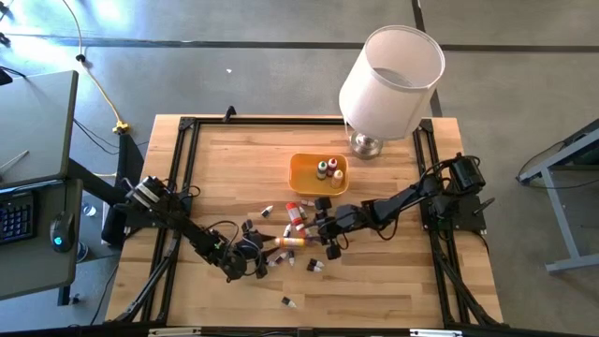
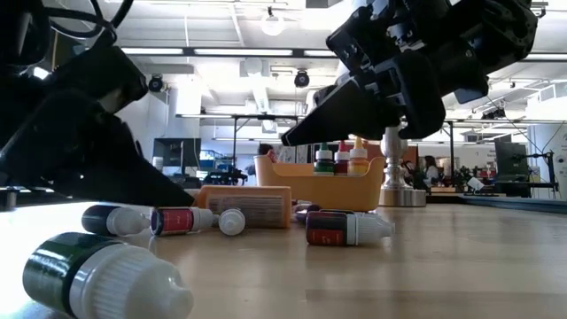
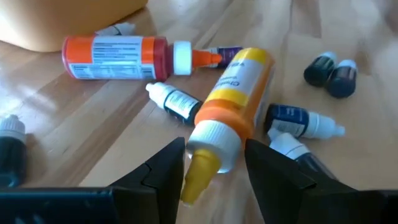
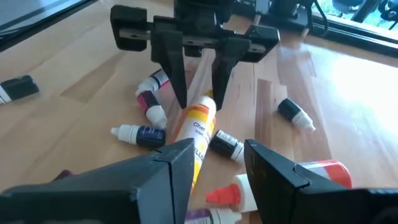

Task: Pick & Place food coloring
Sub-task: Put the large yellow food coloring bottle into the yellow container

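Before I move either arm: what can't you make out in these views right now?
- High view: the small bottles between the two grippers are too small to count or tell colours.
- Left wrist view: the left gripper fingers flank the yellow bottle's tip; contact unclear.
- Low view: orange tray contents half hidden behind its wall.

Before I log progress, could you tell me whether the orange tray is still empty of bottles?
No: in the high view the orange tray already holds three small bottles, standing upright together near its lamp-side end.

Small bottles (image 3: 177, 102) crowd yellow bottle (image 3: 233, 102), orange tray (image 1: 318, 174) behind, lamp (image 1: 388, 80) beyond.
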Robot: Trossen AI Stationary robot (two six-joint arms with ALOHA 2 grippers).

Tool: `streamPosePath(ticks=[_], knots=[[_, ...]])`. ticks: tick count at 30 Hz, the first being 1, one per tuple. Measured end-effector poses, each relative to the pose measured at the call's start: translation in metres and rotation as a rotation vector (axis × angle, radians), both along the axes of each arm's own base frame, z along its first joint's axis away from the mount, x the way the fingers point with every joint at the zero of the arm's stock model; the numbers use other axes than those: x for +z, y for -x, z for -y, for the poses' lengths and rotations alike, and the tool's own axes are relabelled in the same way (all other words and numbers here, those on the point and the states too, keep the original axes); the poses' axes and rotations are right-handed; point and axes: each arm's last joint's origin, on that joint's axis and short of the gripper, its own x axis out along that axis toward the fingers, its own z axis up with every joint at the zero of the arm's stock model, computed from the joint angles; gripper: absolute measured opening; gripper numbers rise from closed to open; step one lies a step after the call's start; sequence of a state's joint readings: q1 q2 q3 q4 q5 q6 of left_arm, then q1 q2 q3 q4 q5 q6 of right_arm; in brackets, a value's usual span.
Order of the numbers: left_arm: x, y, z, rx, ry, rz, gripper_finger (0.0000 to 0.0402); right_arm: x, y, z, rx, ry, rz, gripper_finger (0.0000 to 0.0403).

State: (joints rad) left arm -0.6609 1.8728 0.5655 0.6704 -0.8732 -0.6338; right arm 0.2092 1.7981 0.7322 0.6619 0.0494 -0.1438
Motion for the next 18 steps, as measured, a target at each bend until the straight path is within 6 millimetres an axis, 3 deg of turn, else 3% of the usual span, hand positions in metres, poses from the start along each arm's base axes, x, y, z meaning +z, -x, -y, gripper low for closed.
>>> streamPosePath(ticks=[18], knots=[[0.0007,-0.0007,0.0013,-0.057,-0.020,-0.021,0.0165,0.0007,-0.0001,-0.0011,0.014,-0.048,0.000,0.0133]])
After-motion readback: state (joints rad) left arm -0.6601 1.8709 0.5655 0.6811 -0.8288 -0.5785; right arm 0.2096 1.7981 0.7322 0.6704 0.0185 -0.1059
